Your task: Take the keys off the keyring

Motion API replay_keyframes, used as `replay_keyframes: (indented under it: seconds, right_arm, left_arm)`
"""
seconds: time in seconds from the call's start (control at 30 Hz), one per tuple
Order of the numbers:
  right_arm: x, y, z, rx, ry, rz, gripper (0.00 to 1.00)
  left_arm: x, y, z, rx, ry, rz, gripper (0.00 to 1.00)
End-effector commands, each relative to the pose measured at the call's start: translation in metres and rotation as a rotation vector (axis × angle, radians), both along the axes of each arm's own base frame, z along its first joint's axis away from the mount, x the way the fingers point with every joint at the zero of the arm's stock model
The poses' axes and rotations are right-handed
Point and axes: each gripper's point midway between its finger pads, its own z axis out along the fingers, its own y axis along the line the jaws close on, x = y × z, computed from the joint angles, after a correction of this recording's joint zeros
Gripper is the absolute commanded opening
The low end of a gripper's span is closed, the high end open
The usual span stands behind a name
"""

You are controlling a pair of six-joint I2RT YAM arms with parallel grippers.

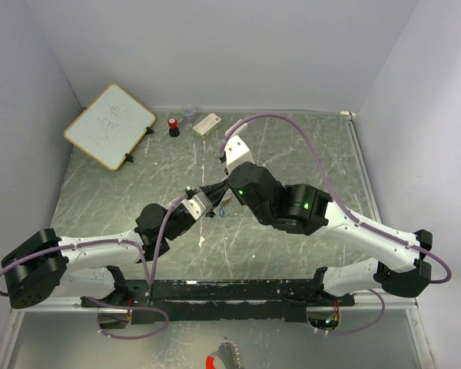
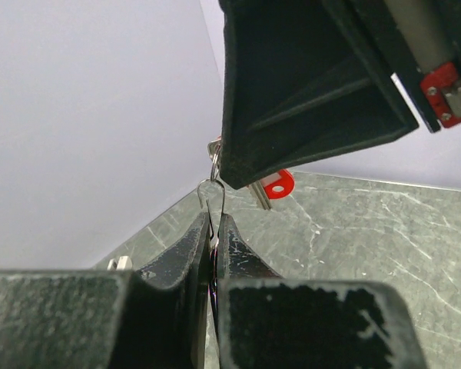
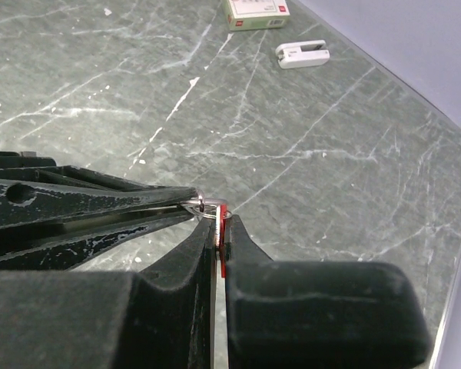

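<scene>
The two grippers meet above the middle of the table. My left gripper (image 2: 213, 220) (image 1: 206, 203) is shut on the keyring (image 2: 213, 192), a thin silvery wire loop that sticks up out of its fingertips. My right gripper (image 3: 220, 218) (image 1: 227, 194) is shut on the red key (image 3: 223, 231), whose flat red head is pinched edge-on between its pads. The keyring (image 3: 199, 204) joins that key to the left fingers (image 3: 92, 201), which come in from the left. In the left wrist view the red key (image 2: 277, 184) peeks out below the right gripper's black finger (image 2: 307, 92). In the top external view a small blue key shows just below the grippers.
At the back left a small whiteboard (image 1: 109, 124) leans by the wall. Beside it stand a red-capped black cylinder (image 1: 173, 127), a clear cup (image 1: 189, 114) and a white box (image 1: 207, 124) (image 3: 255, 11). A white clip (image 3: 303, 53) lies near the box.
</scene>
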Motion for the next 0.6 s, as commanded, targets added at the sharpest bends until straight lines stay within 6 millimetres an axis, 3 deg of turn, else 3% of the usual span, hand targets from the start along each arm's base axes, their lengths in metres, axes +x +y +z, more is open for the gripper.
replay_keyframes:
  seconds: [0.0, 0.13, 0.57]
  right_arm:
    - [0.006, -0.035, 0.028, -0.02, -0.064, -0.131, 0.0]
    - [0.007, -0.04, 0.033, -0.018, -0.078, -0.143, 0.0]
    - [0.015, -0.026, 0.039, -0.016, -0.13, -0.113, 0.0]
  left_arm:
    - [-0.001, -0.003, -0.015, 0.137, -0.029, -0.002, 0.07]
    - [-0.006, -0.008, -0.017, 0.175, -0.032, -0.036, 0.07]
    - [-0.021, -0.022, -0.023, 0.218, -0.038, -0.15, 0.07]
